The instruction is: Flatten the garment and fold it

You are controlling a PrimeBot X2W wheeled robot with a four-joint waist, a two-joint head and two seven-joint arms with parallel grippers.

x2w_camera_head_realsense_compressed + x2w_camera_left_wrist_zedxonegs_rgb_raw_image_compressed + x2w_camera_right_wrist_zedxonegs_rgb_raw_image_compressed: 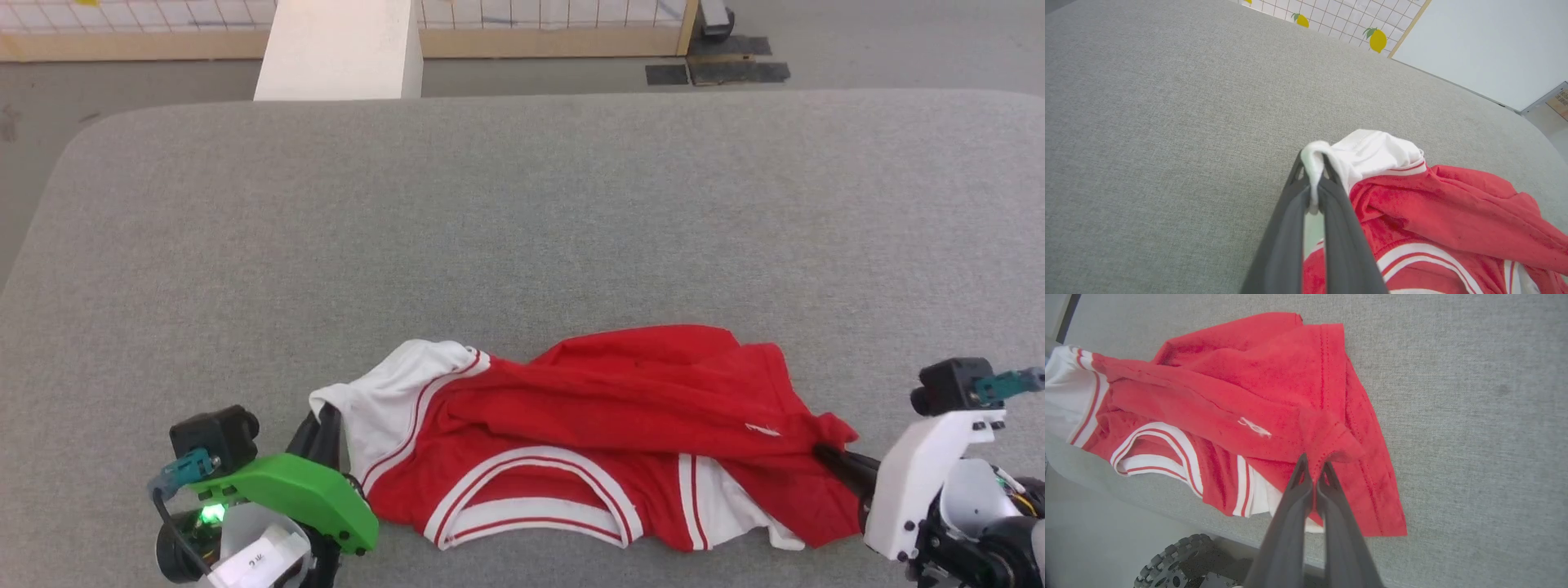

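Near edge, lower left: the left gripper (1312,173) has its two dark fingers pressed together on a bunched fold of the white sleeve (392,388) — the cloth wraps over the fingertips in the left wrist view. Near edge, lower right: the right gripper (1312,471) pinches a puckered corner of red cloth at the opposite end, its fingers closed with the fabric caught between them. The garment (620,408) lies crumpled between the two grippers, along the near edge of the table (522,204). It is not flat: a long red fold runs from the sleeve across to the right gripper and overlaps the front. The striped collar (531,512) lies on the side nearest the robot, close to the table's edge. A second sleeve (727,494), white with red-and-white trim, is partly tucked beneath the red cloth on the right. A small white logo (761,428) sits on the red fold, near the right gripper. In the right wrist view a knobbed wheel (1167,559) shows below the table's edge. The table's grey cloth top stretches back to a rounded far edge. Beyond it — a white block (339,49), a grid panel (555,12) in a wooden frame, and dark mats (718,69) on the floor.
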